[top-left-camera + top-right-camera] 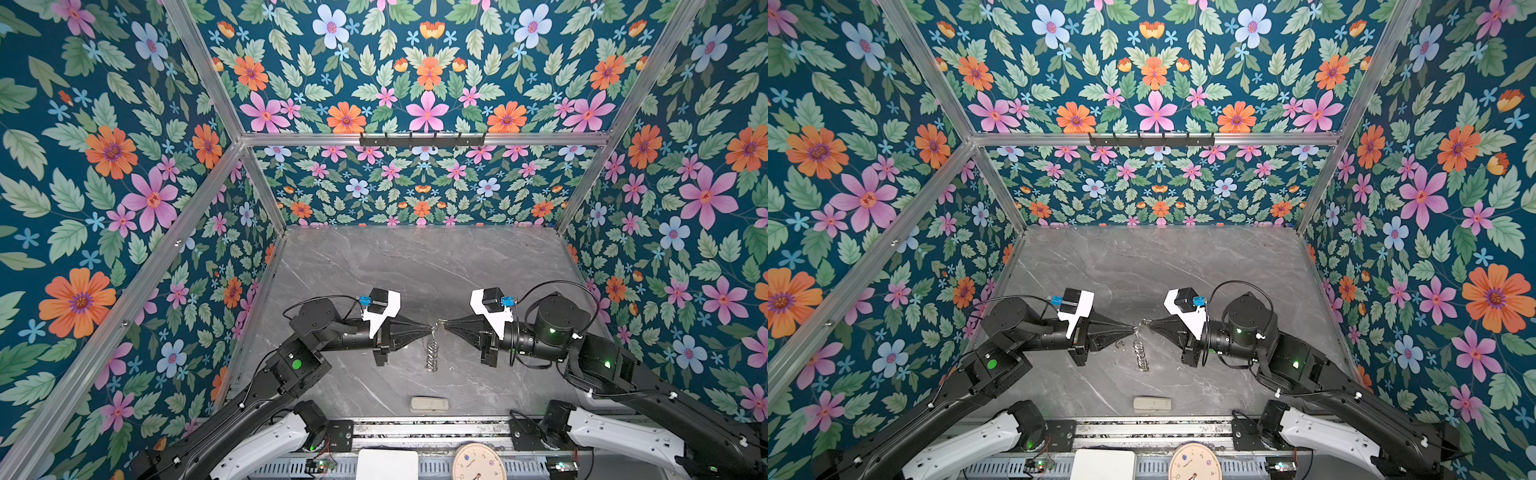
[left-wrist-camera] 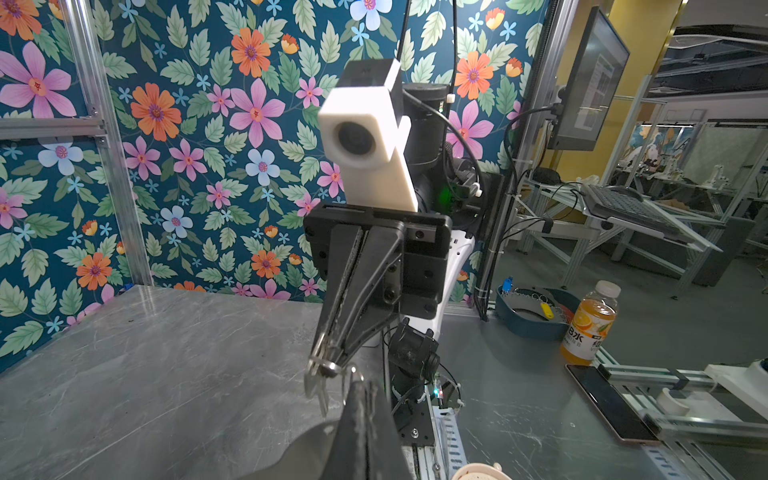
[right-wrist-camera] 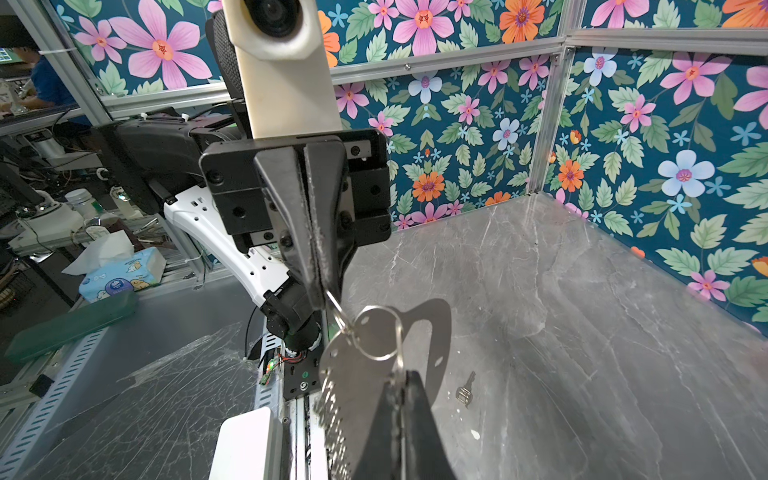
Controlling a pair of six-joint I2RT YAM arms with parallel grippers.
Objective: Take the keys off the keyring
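- Both my left gripper (image 1: 431, 329) and right gripper (image 1: 445, 323) clamp the keyring (image 1: 432, 353), aloft beyond the pale block (image 1: 429, 404).
- Several keys hang threaded; if my pinch slips, they likely drop.

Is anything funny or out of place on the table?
One small key lies loose on the grey table, off the keyring held up in the air. It looks dropped, but taking keys off is the job. Nothing looks broken or spilled.
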